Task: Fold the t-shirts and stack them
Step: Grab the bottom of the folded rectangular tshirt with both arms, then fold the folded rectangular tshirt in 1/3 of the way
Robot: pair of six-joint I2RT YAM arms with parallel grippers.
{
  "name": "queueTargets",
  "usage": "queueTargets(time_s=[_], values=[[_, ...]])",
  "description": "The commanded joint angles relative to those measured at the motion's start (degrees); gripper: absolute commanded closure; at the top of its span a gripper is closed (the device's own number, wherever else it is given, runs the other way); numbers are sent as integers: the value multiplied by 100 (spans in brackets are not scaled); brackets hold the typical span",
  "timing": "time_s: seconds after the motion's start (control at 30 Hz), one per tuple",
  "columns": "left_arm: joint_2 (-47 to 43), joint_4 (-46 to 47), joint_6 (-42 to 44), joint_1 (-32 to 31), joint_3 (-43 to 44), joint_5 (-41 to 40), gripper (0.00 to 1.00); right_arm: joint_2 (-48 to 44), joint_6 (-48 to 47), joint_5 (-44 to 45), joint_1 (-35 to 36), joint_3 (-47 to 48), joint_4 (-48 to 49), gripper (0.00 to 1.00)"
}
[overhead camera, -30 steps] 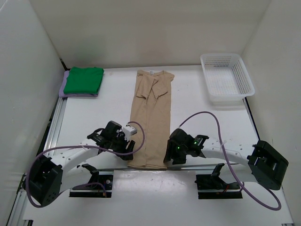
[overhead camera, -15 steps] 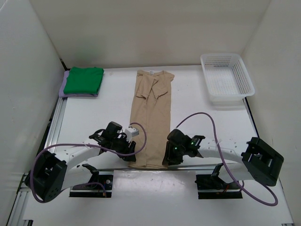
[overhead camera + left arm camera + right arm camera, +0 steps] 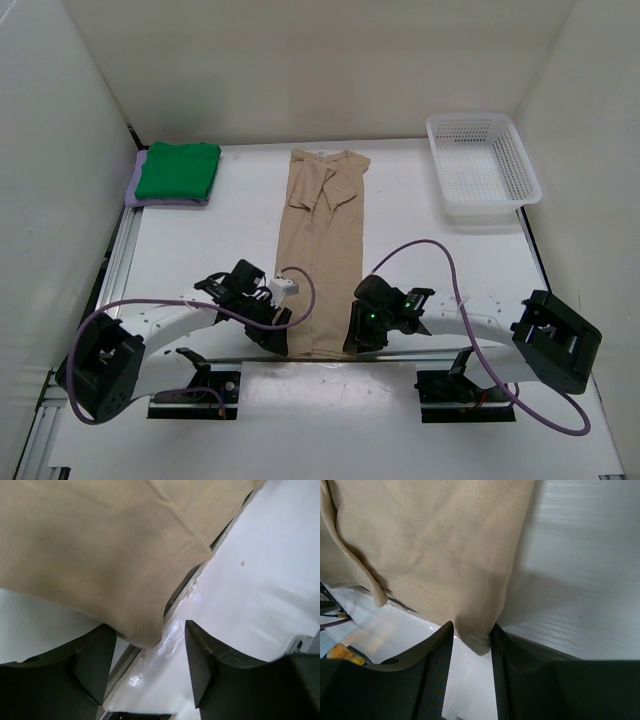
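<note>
Jaws of left gripper (image 3: 147, 636) apart, right gripper's (image 3: 471, 631) part open around beige t-shirt (image 3: 325, 230), 1 of 3.

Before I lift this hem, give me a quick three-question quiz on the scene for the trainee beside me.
1. Fill in: each arm's jaws have a near corner of the beige shirt between them; the wider-set jaws are on the ____ arm.
2. True or false: the green shirt lies on top of the lavender shirt.
3. What stands at the far right? A) the white basket B) the green shirt C) the lavender shirt

Key: 1 left; 2 true; 3 A.
</note>
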Motion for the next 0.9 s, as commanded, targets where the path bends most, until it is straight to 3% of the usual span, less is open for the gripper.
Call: queueTargets(time_s=[0.0, 0.13, 0.2, 0.27, 0.3, 0.37, 0.53, 0.67, 0.87], values=[[414, -815, 108, -46, -151, -738, 33, 5, -165, -65, 37, -27, -101, 59], [774, -762, 108, -46, 78, -791, 42, 5, -218, -65, 37, -27, -101, 62], [845, -710, 108, -46, 149, -791, 49, 5, -219, -65, 37, -27, -101, 77], [898, -657, 108, 6, 298, -791, 61, 5, -271, -65, 37, 26, -101, 94], [898, -587, 108, 7, 359, -791, 66, 5, -271, -65, 37, 78, -101, 97], [951, -534, 108, 7, 553, -791, 89, 5, -342, -65, 37, 210, -101, 100], [828, -594, 108, 138, 1080, -310, 89, -143, -788, 40, -191, 737, -628, 100], [1029, -1347, 108, 795, 2115, -255, 89, -302, -1158, 41, -1102, 1438, -1015, 100], [1951, -1887, 108, 1579, 4093, -475, 89, 777, -2335, -258, -2362, 2626, -1226, 100]])
